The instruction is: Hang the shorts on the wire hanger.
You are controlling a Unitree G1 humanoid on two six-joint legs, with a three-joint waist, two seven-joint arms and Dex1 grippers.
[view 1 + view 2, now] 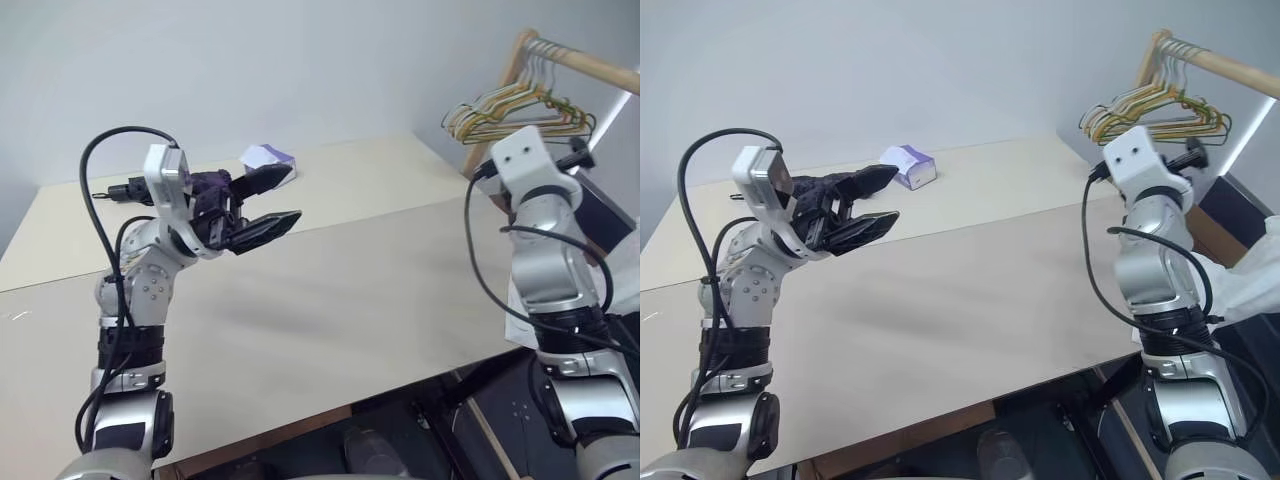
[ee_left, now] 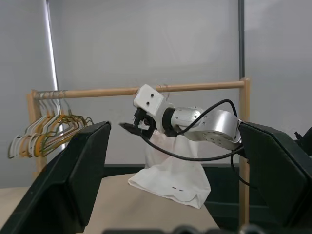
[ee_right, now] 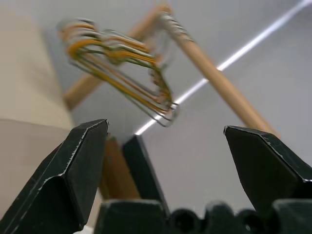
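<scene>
The white shorts (image 2: 170,181), with small black dash marks, hang below the wooden rod (image 2: 200,87) of a rack, beside the table's right end. The top of the shorts is hidden behind my right arm. The wire hanger is hidden. My right gripper (image 3: 165,129) is open and empty. It is raised at the table's right end and points at a bunch of coloured hangers (image 3: 122,68) on the rod. My left gripper (image 1: 293,193) is open and empty too. It is held up over the left part of the table and points right.
The beige table (image 1: 350,310) spans the scene. A small white-purple tissue box (image 1: 268,157) sits at its far side. The wooden rack with the hanger bunch (image 1: 510,110) stands just past the table's right end. A dark frame lies below the table's front edge.
</scene>
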